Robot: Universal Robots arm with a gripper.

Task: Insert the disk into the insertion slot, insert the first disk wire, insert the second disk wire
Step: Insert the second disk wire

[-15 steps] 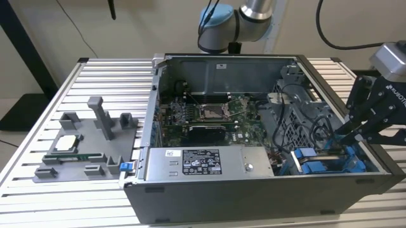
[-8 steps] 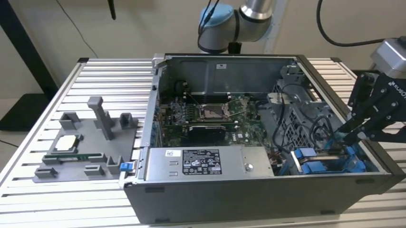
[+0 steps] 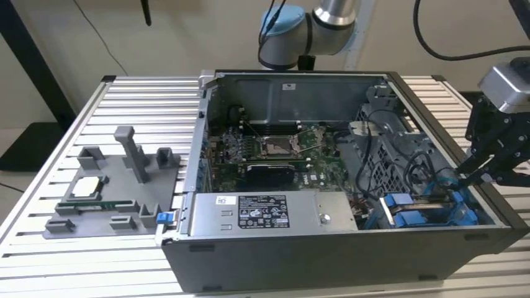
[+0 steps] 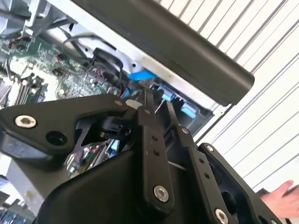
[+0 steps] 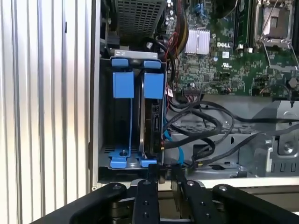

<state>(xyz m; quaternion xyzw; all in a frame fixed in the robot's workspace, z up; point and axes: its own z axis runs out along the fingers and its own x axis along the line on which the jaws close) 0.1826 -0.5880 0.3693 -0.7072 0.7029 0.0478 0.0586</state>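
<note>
The disk [image 5: 152, 122] sits on edge in the insertion slot [image 5: 140, 56], a bay of the grey drive cage in the open computer case [image 3: 331, 254]. Its blue carrier tab [image 5: 154, 85] shows at the far end. A second blue carrier [image 5: 122, 85] fills the bay beside it. My gripper [image 5: 167, 171] hangs at the disk's near end, fingers open. A blue wire [image 5: 179, 151] curves from there past the disk. In the exterior view the gripper [image 3: 463, 182] reaches over the case's right wall above the blue carriers [image 3: 418, 214].
Black cables [image 5: 210, 123] loop beside the cage, with the motherboard [image 3: 273, 149] further in. A silver labelled power-supply box [image 3: 265, 212] lies at the case's front. A grey fixture [image 3: 116, 186] with parts stands on the slatted table at the exterior view's left. A hand [image 4: 282, 196] shows nearby.
</note>
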